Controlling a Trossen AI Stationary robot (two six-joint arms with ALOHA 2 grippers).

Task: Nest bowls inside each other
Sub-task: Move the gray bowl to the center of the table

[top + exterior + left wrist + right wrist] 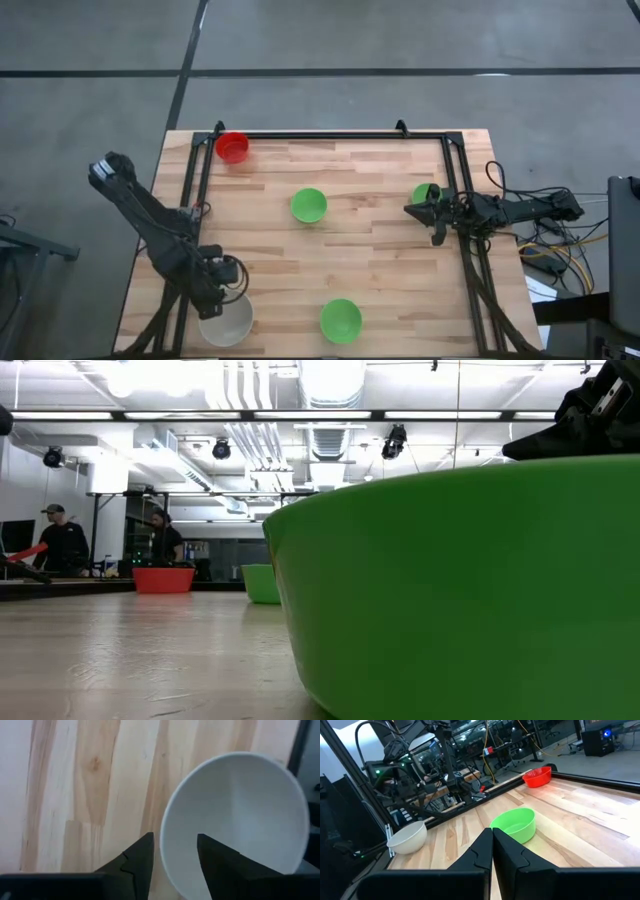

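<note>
High view is showing the wooden table (pixel 380 270) with five bowls spread well apart: the whitish-grey bowl (pixel 225 322) is sitting at the near left corner, the red bowl (pixel 232 147) is resting at the far left by the frame, one green bowl (pixel 309 205) is lying near the middle, a second green bowl (pixel 341 320) is standing at the near edge, and a third green bowl (pixel 424 192) is sitting toward the right side, partly hidden by the right arm. None of them is sitting inside another. The left gripper (pixel 228 283) is hanging over the far rim of the whitish-grey bowl; in the left wrist view its fingers (pixel 142 857) are standing apart, one outside and one inside the rim, with a visible gap on each side of the wall, so nothing is being clamped. The right gripper (pixel 417 211) is hovering just beside the third green bowl, and in the right wrist view its fingers (pixel 482 852) are pressing together with nothing between them. Low view is being filled by a green bowl close to the lens, with two people standing in the room behind.
</note>
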